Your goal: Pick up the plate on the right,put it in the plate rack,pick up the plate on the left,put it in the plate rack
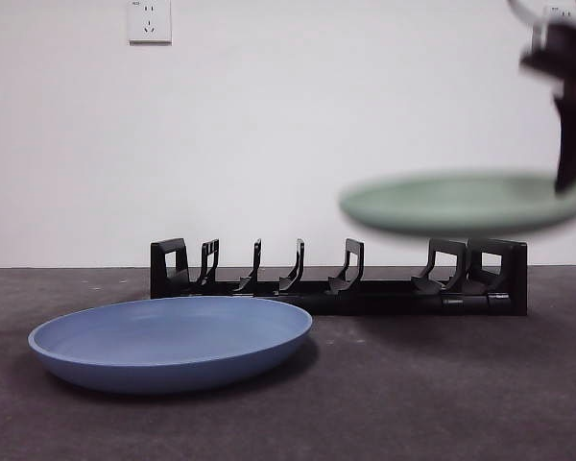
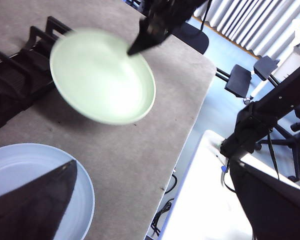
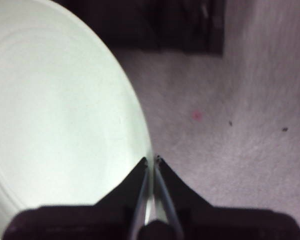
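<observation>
A pale green plate hangs level in the air above the right end of the plate rack. My right gripper is shut on the green plate's rim, coming down from the top right corner of the front view. From the left wrist I see the same green plate and right gripper beside the rack. A blue plate lies flat on the table at the left, in front of the rack. My left gripper stands open above the blue plate, holding nothing.
The table has a brown felt top whose edge runs close past the green plate on the right. A white wall with a socket stands behind the rack. Chairs and a black frame sit beyond the table edge.
</observation>
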`<state>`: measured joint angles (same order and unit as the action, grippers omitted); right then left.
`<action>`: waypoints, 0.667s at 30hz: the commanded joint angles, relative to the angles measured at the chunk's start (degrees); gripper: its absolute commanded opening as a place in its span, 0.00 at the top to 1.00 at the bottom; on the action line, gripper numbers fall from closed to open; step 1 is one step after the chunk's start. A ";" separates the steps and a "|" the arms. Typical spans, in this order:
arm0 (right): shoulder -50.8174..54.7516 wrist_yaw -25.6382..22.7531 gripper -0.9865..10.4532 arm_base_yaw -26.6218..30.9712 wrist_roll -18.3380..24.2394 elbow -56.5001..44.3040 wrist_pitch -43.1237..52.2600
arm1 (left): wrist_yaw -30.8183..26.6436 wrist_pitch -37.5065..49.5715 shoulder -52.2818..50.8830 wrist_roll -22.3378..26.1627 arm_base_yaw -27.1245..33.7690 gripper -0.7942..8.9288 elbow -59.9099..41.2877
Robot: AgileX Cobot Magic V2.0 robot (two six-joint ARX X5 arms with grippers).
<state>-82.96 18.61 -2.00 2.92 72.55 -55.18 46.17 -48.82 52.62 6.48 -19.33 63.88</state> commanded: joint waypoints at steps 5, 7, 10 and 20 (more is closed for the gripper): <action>3.02 3.65 0.92 -0.28 0.61 10.71 -8.35 | -5.49 -0.48 0.02 8.44 -3.78 0.31 0.09; 2.99 3.98 0.92 -0.31 0.74 13.92 -11.02 | -9.86 -1.27 0.02 13.66 -6.32 0.31 0.09; 2.99 4.15 0.92 -0.31 0.72 17.09 -13.09 | -16.68 -1.38 0.04 18.47 -10.64 0.31 0.09; 1.38 4.98 0.92 -6.21 -1.42 19.52 -16.41 | -45.24 0.13 2.08 30.14 -25.62 0.31 0.09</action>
<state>-80.77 23.16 -7.46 2.24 91.94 -71.83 4.40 -49.36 54.63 33.28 -43.81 63.88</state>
